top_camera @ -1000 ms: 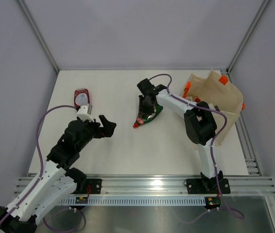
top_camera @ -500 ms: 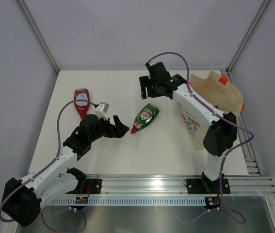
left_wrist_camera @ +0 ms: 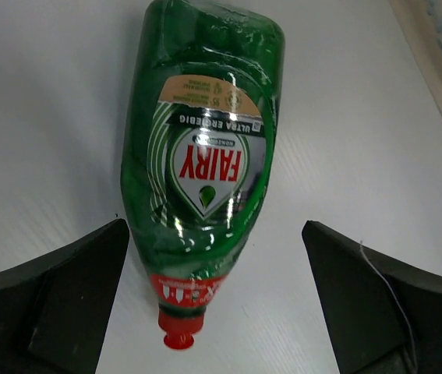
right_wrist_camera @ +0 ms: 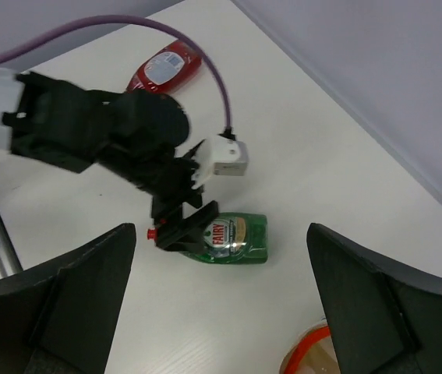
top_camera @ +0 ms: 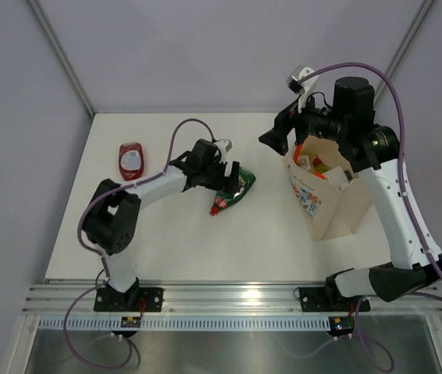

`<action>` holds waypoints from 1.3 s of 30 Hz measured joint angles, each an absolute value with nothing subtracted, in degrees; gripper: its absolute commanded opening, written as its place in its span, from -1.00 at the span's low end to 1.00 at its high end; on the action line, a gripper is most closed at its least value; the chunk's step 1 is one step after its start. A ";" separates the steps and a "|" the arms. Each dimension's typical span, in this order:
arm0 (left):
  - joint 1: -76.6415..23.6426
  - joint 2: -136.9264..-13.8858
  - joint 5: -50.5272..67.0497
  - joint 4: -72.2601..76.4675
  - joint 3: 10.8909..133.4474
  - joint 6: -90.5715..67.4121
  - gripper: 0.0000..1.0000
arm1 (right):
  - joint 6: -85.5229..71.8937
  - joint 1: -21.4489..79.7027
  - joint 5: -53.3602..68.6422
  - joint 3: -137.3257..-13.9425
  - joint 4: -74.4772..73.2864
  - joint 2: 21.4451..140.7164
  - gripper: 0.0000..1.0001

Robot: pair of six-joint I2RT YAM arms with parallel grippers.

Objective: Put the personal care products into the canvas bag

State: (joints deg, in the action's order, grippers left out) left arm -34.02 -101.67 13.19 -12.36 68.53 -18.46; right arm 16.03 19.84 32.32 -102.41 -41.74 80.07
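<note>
My left gripper (left_wrist_camera: pixel 213 227) is spread wide and grips nothing: its two dark fingers (left_wrist_camera: pixel 57 304) stand on either side of the green bottle (left_wrist_camera: pixel 201 156), which lies flat on the table (top_camera: pixel 174 241) with its red cap pointing back toward my wrist. The bottle sits closer to one finger than the other (I cannot tell whether that one touches it). My left arm reaches far out across the middle of the table, stretched low, the wrist tipped down over the bottle. My right gripper (top_camera: pixel 274 136) is also fully parted and empty, held high in the air beside the far rim of the bag (top_camera: pixel 337 206), the arm reared up tall above it. The bag stands upright at the right side of the table, mouth open, with white and yellow things showing inside. The red bottle (top_camera: pixel 132 160) lies flat at the far left, well apart from the green one.
</note>
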 measured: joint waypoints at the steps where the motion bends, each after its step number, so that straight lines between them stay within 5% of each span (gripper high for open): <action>1: -34.02 -104.64 13.32 -14.09 71.26 -17.63 0.98 | 16.38 18.87 34.44 -101.10 -41.82 78.54 0.99; 12: -34.98 -118.69 12.03 -25.08 85.43 -13.02 0.76 | 15.59 13.10 45.23 -92.12 -42.26 69.34 0.99; 14: -36.05 -119.98 10.26 -26.94 87.72 -12.56 0.59 | 15.18 12.21 46.39 -92.09 -42.13 68.42 0.99; 24: -43.86 -122.89 1.67 -30.59 92.73 -13.43 -0.97 | 11.79 6.96 50.87 -88.55 -39.38 64.36 0.99; 30: -44.62 -122.78 -1.10 -31.53 91.88 -14.68 -1.00 | 9.04 5.52 53.69 -83.64 -37.12 62.63 0.99; 39: -51.70 -119.87 -21.63 -32.53 87.13 -15.07 -0.95 | 7.64 4.67 54.65 -82.70 -35.51 62.50 0.99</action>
